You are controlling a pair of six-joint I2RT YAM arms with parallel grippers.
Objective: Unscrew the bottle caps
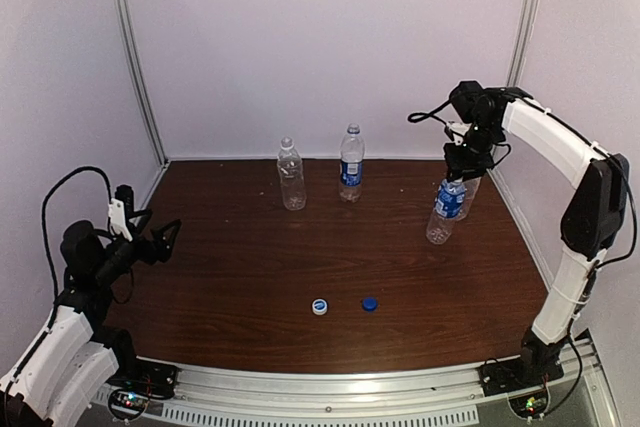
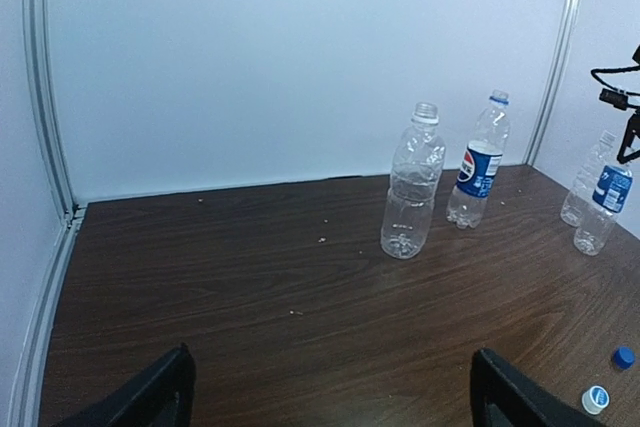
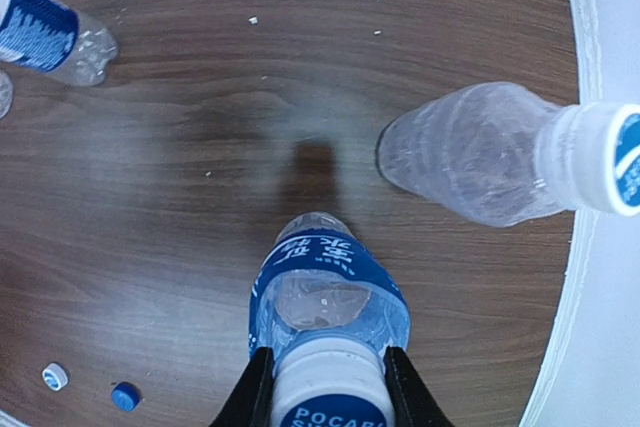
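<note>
Jaws clamping white cap (image 3: 330,399) (right gripper (image 3: 327,367)), left gripper (image 2: 330,372) spread wide

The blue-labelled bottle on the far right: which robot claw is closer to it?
Right. The right gripper clamps the cap of that bottle from above; the left gripper hangs open far across the table, on the left side.

- right tool (image 3: 328,397): finger ends only; the rest lies below the bottom edge.
- front cap (image 3: 325,375): near half cut off; print reads "POCARI", the line under it lost.
- side cap (image 3: 605,157): clipped by the right edge.
- corner bottle (image 3: 45,32): top beyond the left edge.
- left tool (image 2: 330,357): two finger tips only, at the bottom edge.
- rear bottle (image 1: 470,197): partly behind the labelled bottle (image 1: 446,209).
- white loose cap (image 1: 320,306): blue marking too small to read.
</note>
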